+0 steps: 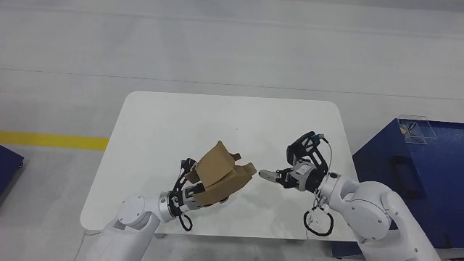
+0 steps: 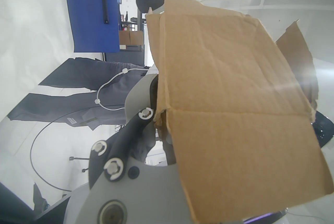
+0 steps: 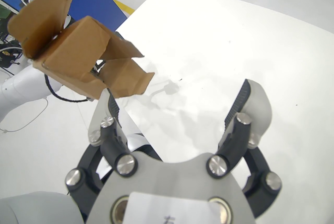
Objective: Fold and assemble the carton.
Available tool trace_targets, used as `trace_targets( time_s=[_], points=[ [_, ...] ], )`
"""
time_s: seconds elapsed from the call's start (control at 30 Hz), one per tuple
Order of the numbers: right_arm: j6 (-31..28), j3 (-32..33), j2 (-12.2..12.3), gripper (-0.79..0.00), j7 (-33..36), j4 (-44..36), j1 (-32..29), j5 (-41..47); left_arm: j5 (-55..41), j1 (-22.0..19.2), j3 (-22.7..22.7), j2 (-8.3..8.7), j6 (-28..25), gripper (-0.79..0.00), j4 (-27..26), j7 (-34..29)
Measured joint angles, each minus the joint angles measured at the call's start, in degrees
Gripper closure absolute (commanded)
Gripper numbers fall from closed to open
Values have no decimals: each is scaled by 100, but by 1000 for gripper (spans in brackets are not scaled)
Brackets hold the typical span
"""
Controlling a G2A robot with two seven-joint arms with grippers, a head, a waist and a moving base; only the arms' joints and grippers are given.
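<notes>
A brown carton (image 1: 220, 174), partly unfolded with its flaps loose, is held above the near part of the white table (image 1: 217, 116). My left gripper (image 1: 194, 188) is shut on its near-left side. In the left wrist view a carton panel (image 2: 229, 84) lies across the gripper, with one finger (image 2: 138, 97) beside its edge. My right gripper (image 1: 270, 176) stands open just right of the carton, level with its right flap and apart from it. The right wrist view shows the open gripper (image 3: 180, 102) over the table (image 3: 221, 40), with the carton (image 3: 73, 58) ahead, its lower flap close to one fingertip.
A blue cabinet (image 1: 406, 181) stands off the table's right side with a clear plastic box (image 1: 415, 127) on top. The table's near edge runs under both arms, behind the grippers. Bare tabletop stretches beyond the carton.
</notes>
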Motion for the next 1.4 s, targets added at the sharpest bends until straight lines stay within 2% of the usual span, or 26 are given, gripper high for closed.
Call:
trace_targets(
  time_s=[0.47,0.7,0.87,0.97,1.27,1.4],
  points=[
    [356,-1199,-158,-785,-125,238,681,-663,169,-44,96,-2,43,0,-33,-99],
    [598,-1057,-167,-785,-322,168,737,-923,132,-43,22,17,89,0,-12,-130],
    [935,-716,-154,-785,-849,47,567,-1380,95,-58,22,15,102,0,27,-134],
    [1180,-748,-169,-785,-1004,53,537,-1731,81,-74,45,10,116,0,57,-137],
    [1316,-1651,-318,-785,-1053,476,989,-2672,133,-96,160,-10,115,0,25,-158],
    [1442,-1915,-377,-785,-1089,542,1007,-2888,132,-103,164,-13,127,0,33,-102]
  ],
)
